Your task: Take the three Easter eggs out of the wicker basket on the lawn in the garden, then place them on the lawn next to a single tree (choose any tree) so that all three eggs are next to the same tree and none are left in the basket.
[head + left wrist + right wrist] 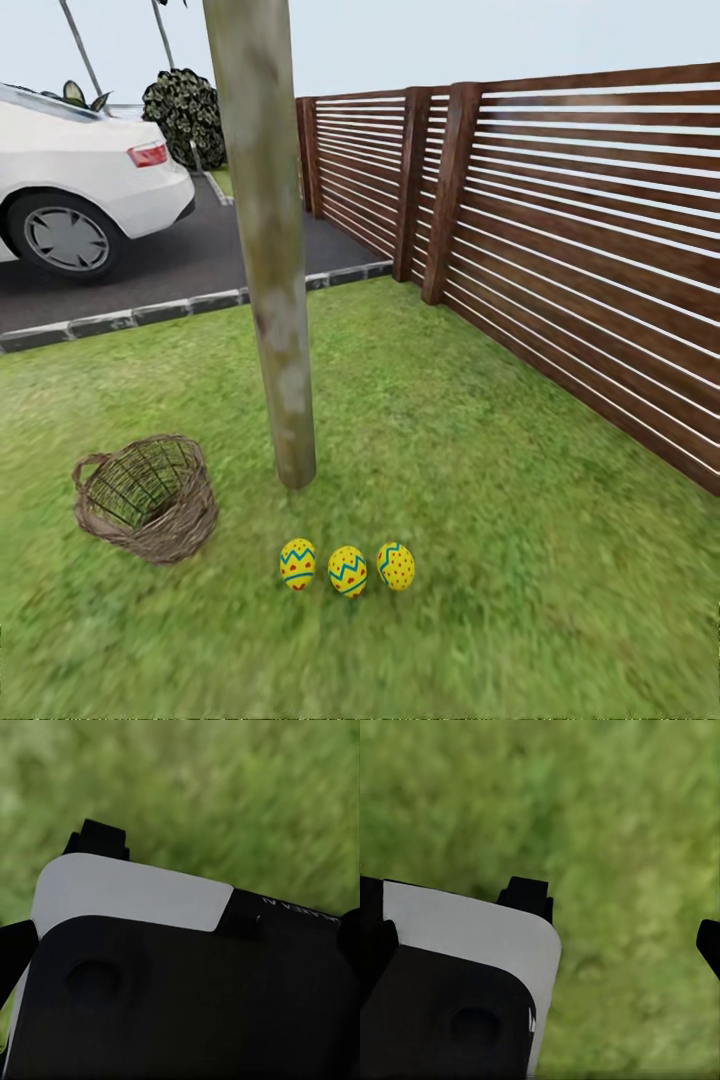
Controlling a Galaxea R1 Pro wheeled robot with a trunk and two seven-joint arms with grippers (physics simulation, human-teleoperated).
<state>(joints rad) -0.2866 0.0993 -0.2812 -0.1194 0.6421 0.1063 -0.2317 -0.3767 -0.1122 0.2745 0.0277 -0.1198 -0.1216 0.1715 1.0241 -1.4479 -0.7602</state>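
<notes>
Head view: from standing height, angled forward and down across the lawn [480, 600], with the tree [270, 300] upper centre, fence [580, 250] at right, car [80, 190] upper left. Left wrist view: very near its own black-and-white housing [150, 975], aimed down at blurred grass [225, 787] in the upper frame. Right wrist view: likewise close, housing [457, 975] lower left, blurred grass [615, 817] beyond. Shared by all three: grass alone.

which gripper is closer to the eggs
Can't tell left or right: both wrist views face blurred lawn past the robot's body, giving no bearing to the eggs lined up in front of the tree.
</notes>
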